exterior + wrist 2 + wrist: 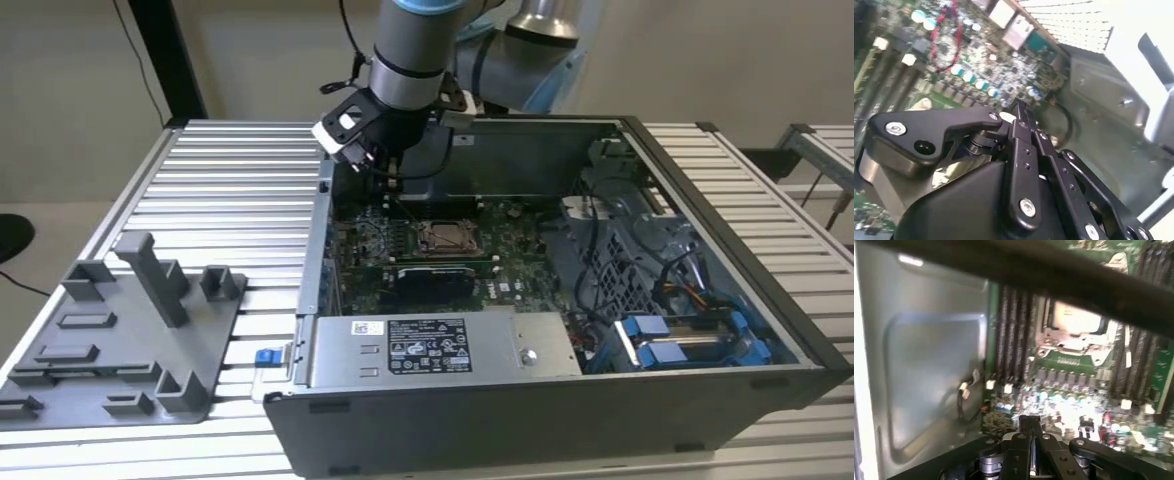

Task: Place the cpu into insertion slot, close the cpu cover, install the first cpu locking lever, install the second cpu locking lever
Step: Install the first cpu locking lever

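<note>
End effector (1030, 422) pinched shut, low over green circuit board (1069, 362) beside case wall (929, 365). Insertion slot (1076, 322) beyond, contents unclear.

You've got the insertion slot (445, 237) flat at mid-board: silver rim, brownish centre. In the first wrist view the centre looks pale, and the cpu cover (1072, 342) frame lies flat around it.

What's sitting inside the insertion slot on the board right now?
A pale square, apparently the cpu, fills the insertion slot, with the silver cpu cover framing it. Whatever lies beneath it is covered.
</note>
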You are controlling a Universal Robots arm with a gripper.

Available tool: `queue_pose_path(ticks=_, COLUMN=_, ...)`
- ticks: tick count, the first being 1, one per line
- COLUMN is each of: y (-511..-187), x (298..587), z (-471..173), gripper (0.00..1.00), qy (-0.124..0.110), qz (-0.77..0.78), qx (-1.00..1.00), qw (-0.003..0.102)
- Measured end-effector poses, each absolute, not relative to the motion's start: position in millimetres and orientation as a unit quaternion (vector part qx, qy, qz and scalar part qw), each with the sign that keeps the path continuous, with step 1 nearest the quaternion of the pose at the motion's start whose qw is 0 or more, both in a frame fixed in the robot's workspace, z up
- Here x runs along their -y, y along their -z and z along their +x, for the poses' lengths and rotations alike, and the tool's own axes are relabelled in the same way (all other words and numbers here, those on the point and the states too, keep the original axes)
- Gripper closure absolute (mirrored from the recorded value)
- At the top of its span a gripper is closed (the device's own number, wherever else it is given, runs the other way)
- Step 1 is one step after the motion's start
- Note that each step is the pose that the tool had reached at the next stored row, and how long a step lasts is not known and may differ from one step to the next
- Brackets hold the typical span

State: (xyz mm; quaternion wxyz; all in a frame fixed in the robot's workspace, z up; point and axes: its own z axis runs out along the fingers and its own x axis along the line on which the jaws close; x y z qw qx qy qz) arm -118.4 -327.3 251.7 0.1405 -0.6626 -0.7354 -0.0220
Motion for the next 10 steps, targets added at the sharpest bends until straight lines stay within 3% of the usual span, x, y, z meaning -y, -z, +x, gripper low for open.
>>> queue_pose_path(ticks=10, y=-244.3, x=327.4, z=-120.9, gripper=1.00, qy=0.033, qz=-0.660, qx=0.736, qw=0.151)
